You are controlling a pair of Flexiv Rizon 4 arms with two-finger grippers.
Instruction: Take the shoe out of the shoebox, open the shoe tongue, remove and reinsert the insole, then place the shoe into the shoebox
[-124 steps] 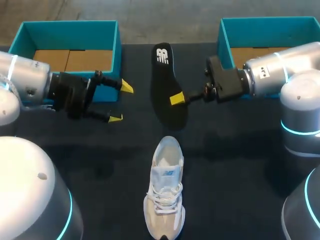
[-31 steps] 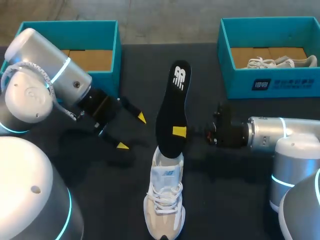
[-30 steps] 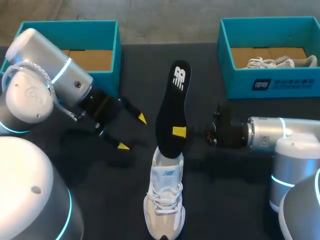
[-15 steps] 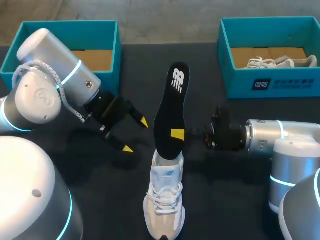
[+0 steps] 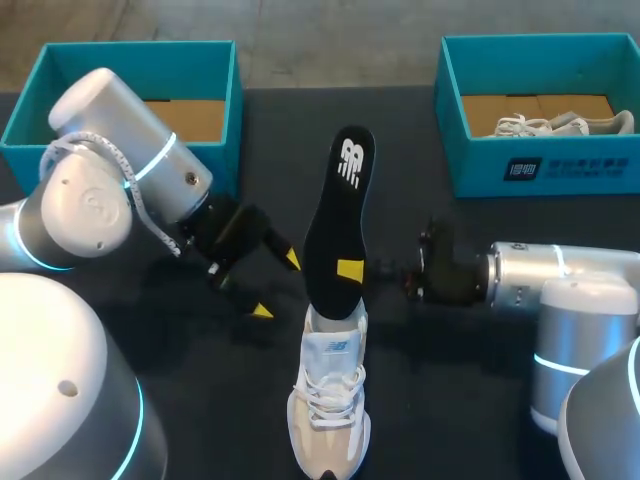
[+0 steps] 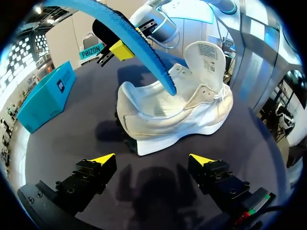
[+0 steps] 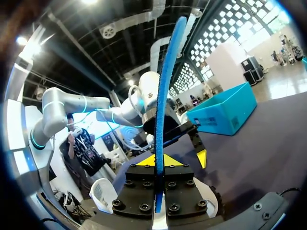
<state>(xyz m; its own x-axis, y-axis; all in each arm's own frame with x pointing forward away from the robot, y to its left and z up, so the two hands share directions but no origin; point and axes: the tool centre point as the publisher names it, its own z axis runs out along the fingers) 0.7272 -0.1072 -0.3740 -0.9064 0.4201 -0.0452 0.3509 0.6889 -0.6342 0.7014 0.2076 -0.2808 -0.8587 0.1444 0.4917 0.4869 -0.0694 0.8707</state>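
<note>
Head view: black insole (image 5: 335,225) stands toe-down in white shoe (image 5: 328,400).

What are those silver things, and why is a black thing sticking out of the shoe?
They are two robot arms, left and right, at a table. One picture looks down from above; the two round ones come from cameras on the arms' wrists. The right gripper pinches a black insole, one end poking into the white shoe. The left gripper is open beside the shoe, holding nothing. At the back stand a left box and a right box, which holds another shoe.
</note>
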